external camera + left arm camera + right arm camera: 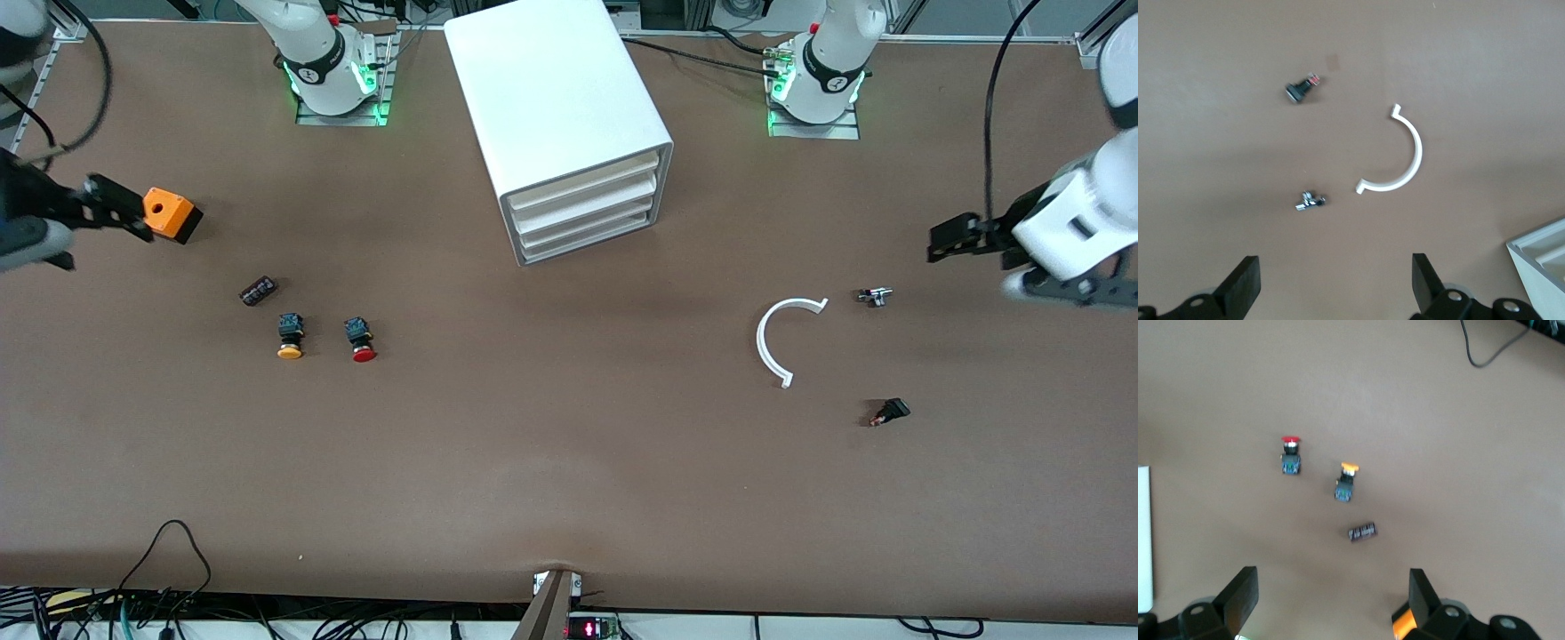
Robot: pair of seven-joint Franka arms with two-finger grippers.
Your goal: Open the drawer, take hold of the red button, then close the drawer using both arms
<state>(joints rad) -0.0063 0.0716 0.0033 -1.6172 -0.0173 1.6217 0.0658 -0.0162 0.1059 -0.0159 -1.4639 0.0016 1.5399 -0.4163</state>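
The white cabinet (556,98) stands at the table's middle, its stacked white drawers (587,210) all shut. The red-capped button (363,340) lies on the table toward the right arm's end; it also shows in the right wrist view (1291,455). My right gripper (133,213) is open and empty in the air beside the orange cube (171,213), with its fingers wide apart in its wrist view (1331,597). My left gripper (953,240) is open and empty in the air at the left arm's end, above the white C-shaped piece, the small metal part and the black switch in its wrist view (1335,287).
An orange-yellow capped button (290,336) lies beside the red one, with a small black part (258,291) farther from the camera. A white C-shaped piece (813,306), a small metal part (875,296) and a black switch (889,412) lie toward the left arm's end.
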